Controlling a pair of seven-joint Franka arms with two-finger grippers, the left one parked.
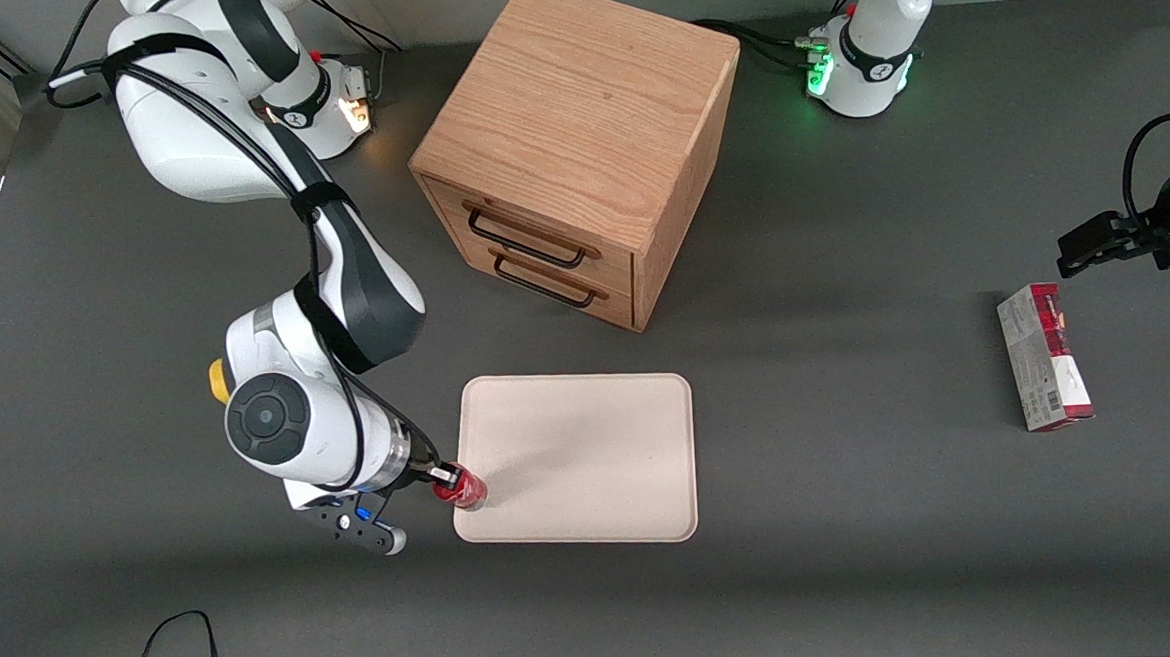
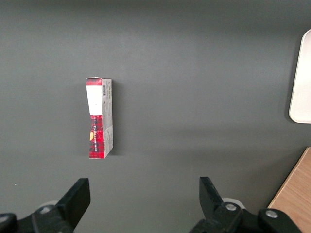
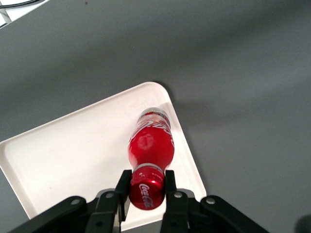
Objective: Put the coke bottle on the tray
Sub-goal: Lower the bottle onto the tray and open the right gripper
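Note:
The coke bottle is a small red bottle with a red cap and white script. My gripper is shut on it at the cap end. The bottle stands over the tray's corner nearest the front camera at the working arm's end. The tray is a flat cream rectangle with a low rim. In the right wrist view the fingers clamp the cap, and the bottle points down onto the tray with its clear base close to the tray floor; whether it touches I cannot tell.
A wooden two-drawer cabinet stands farther from the front camera than the tray. A red-and-grey box lies toward the parked arm's end of the table; it also shows in the left wrist view.

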